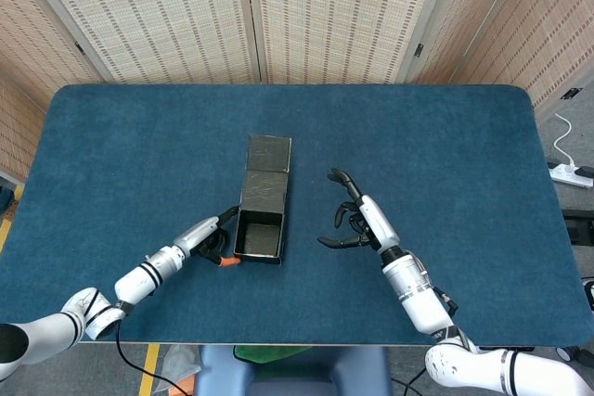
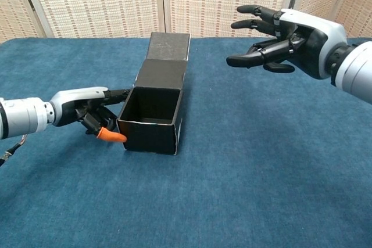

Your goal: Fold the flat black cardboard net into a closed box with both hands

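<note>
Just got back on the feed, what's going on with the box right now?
The black box stands on the blue table, walls up, top open, with its lid flap leaning back behind it. The left hand is against the box's left wall, with a finger touching the top edge. The right hand hovers open above the table, right of the box, holding nothing. The lid is not yet closed.

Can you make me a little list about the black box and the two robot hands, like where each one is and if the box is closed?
box: black cardboard box, standing on the table, top open
lid: lid flap leaning back, away from the robot
left hand: left hand low, touching the box's left wall
right hand: right hand raised to the right of the box, fingers spread, holding nothing
table: blue table
closed yet: no
</note>
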### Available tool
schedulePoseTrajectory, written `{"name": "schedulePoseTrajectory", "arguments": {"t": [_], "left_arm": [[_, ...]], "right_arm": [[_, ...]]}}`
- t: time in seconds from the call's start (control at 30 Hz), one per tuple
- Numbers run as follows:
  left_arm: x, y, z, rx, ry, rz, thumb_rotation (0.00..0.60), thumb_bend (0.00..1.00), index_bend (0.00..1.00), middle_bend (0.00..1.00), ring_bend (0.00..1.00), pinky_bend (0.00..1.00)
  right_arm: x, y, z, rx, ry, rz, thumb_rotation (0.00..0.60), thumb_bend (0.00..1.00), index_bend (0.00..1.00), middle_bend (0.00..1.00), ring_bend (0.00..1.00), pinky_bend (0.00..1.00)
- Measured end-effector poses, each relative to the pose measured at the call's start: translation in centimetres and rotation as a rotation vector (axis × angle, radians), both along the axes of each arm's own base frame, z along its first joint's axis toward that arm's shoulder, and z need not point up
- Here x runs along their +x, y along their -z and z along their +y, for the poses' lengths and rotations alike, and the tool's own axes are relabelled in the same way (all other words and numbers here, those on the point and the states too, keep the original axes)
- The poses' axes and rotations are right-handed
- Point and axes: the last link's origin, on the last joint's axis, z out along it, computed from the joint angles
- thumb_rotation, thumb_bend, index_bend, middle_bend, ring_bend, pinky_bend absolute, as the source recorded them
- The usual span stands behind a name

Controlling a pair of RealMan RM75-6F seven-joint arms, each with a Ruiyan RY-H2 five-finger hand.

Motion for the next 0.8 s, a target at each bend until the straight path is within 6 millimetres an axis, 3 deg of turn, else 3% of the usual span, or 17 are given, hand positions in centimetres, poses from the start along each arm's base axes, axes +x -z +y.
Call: {"name": "schedulePoseTrajectory", "arguments": {"t": [0.47,0.53,0.6,0.7,0.8], "left_arm": [[0.5,1.3,-0.3,-0.05,-0.045,-0.038,0.6,0.24,0.0,0.0,0.67,0.83],[0.6,1.4,-0.3,-0.05,-0.061,-0.053,0.6,0.24,0.02,0.05,0.67,0.83],[0.6,1.5,-0.2,-0.05,-0.083,-0.075,0.6,0.24,0.09,0.16,0.67,0.83],[0.7,1.8,0.0,-0.039,-0.122,-0.109,0.6,0.24,0.31,0.36,0.68,0.83],[0.6,1.9,0.0,-0.022,-0.15,-0.136,0.6,0.24,0.47,0.48,0.68,0.84]], "right_arm": [[-1.0,0.2,0.1,0.004,0.015,0.0,0.6,0.04,0.0,0.1,0.58,1.0],[-1.1,0.2,0.1,0.003,0.02,0.002,0.6,0.04,0.0,0.11,0.58,1.0],[-1.3,0.3,0.1,0.005,0.027,0.004,0.6,0.04,0.0,0.11,0.58,1.0],[-1.8,0.5,-0.2,0.007,0.048,0.012,0.6,0.04,0.0,0.12,0.58,1.0],[-2.5,1.0,-0.6,0.016,0.079,0.028,0.6,0.04,0.0,0.12,0.58,1.0]]}}
